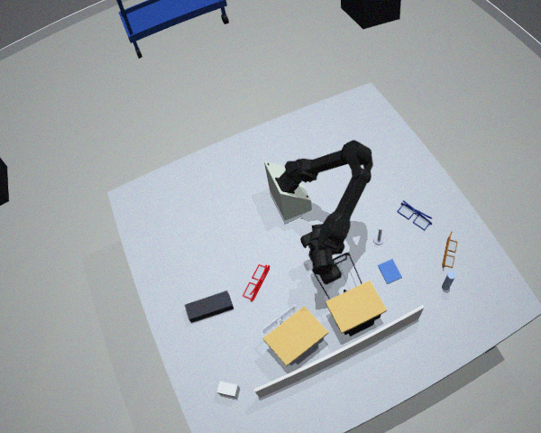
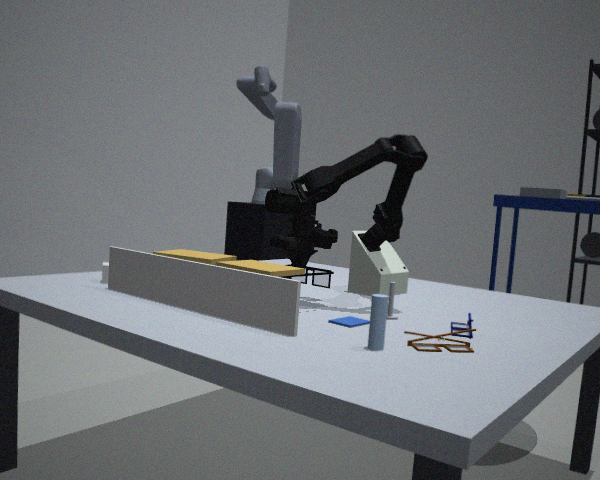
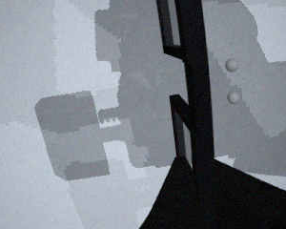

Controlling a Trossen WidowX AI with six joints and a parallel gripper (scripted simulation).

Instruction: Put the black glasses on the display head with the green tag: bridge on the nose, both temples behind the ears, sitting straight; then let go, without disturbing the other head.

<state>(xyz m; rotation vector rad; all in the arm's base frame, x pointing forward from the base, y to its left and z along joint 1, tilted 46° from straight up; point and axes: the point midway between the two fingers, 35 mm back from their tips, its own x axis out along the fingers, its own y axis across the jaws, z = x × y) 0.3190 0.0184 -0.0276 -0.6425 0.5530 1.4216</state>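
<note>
My gripper (image 1: pixel 329 275) (image 2: pixel 301 264) (image 3: pixel 188 164) is shut on the black glasses (image 1: pixel 355 269) (image 2: pixel 329 279) (image 3: pixel 198 72), holding them above the table. Their temples are unfolded and point toward the right yellow board (image 1: pixel 356 306) (image 2: pixel 261 267); the temple ends come close to or under its edge. A dark form (image 1: pixel 362 327) shows beneath this board. The left yellow board (image 1: pixel 295 336) (image 2: pixel 194 255) covers whatever stands beneath it. The heads' faces and ears and the green tag are hidden, so I cannot tell which head bears the tag.
A long low wall (image 1: pixel 338 353) (image 2: pixel 202 291) stands in front of the boards. Clear glasses (image 1: pixel 282 318) lie beside the left board. Red glasses (image 1: pixel 257 282), a dark case (image 1: pixel 209 306), a thin post (image 1: pixel 379 234), a blue square (image 1: pixel 389 271), a cylinder (image 1: pixel 448 280) and blue glasses (image 1: pixel 414 215) are around.
</note>
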